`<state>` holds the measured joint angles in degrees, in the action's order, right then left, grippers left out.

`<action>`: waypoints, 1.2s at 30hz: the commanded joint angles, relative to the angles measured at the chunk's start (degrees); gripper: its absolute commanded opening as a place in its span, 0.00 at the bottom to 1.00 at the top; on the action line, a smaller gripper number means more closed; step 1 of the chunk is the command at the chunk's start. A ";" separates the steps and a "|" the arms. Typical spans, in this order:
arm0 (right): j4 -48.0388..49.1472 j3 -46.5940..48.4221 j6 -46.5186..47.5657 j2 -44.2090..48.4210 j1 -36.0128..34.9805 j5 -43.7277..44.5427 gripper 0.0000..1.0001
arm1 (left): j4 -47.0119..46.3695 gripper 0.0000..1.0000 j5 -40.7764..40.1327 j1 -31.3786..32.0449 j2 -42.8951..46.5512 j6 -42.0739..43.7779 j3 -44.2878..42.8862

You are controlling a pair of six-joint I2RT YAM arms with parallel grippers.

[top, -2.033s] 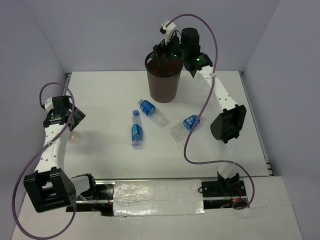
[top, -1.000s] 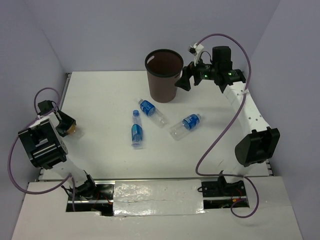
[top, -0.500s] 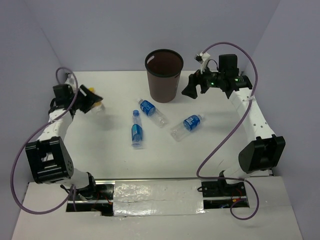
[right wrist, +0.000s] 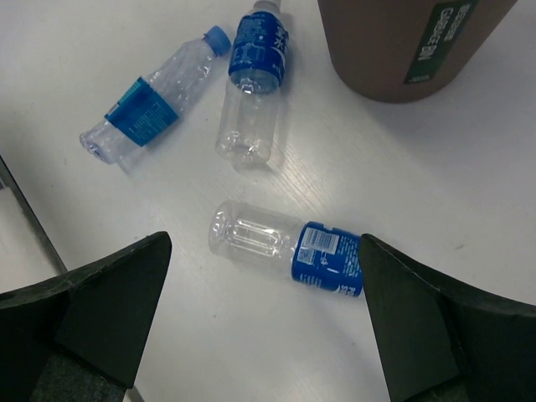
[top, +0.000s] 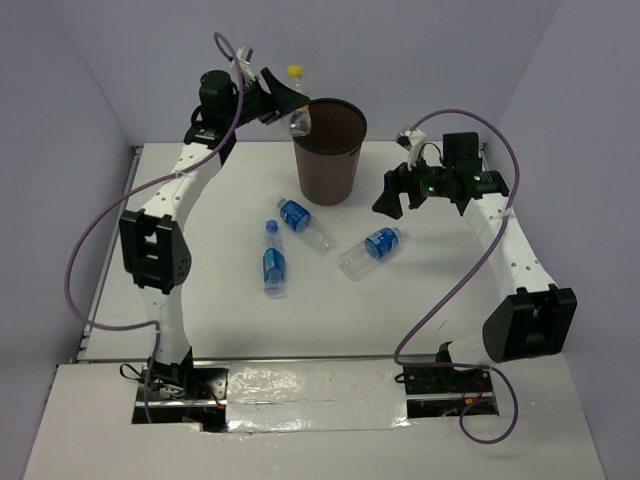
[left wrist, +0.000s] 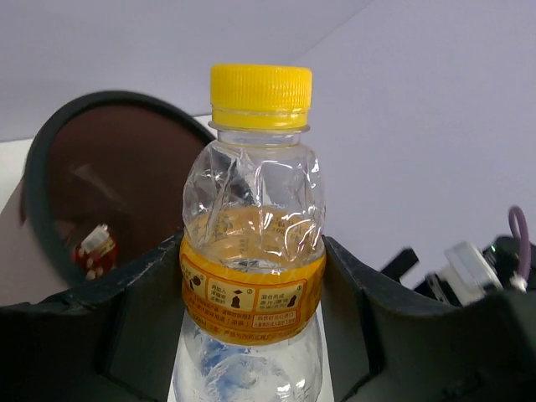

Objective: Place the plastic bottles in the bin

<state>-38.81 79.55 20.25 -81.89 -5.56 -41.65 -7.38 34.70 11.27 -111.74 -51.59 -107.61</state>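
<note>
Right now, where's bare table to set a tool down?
Bare: the table left of the bottles out to the left arm, and the near strip between bottles and arm bases. Crowded: the centre, three bottles lying near the bin with the open right gripper above the rightmost.

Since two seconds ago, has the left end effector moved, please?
Yes: the left end effector swung from the table's left side to the bin's rim, holding a bottle.

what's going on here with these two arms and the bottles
The left gripper holds a clear plastic bottle with a yellow cap and orange label up by the rim of the dark brown round bin. The right gripper hangs open above three clear blue-labelled plastic bottles lying on the white table.
</note>
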 commanded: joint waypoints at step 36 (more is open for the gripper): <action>-14.73 -10.55 76.95 -7.93 -9.90 7.36 1.00 | 14.14 0.99 -21.15 5.97 9.30 14.41 -4.74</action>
<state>-55.70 69.63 86.76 -87.88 -13.43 -39.66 6.66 16.47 18.57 -112.97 -42.44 -118.65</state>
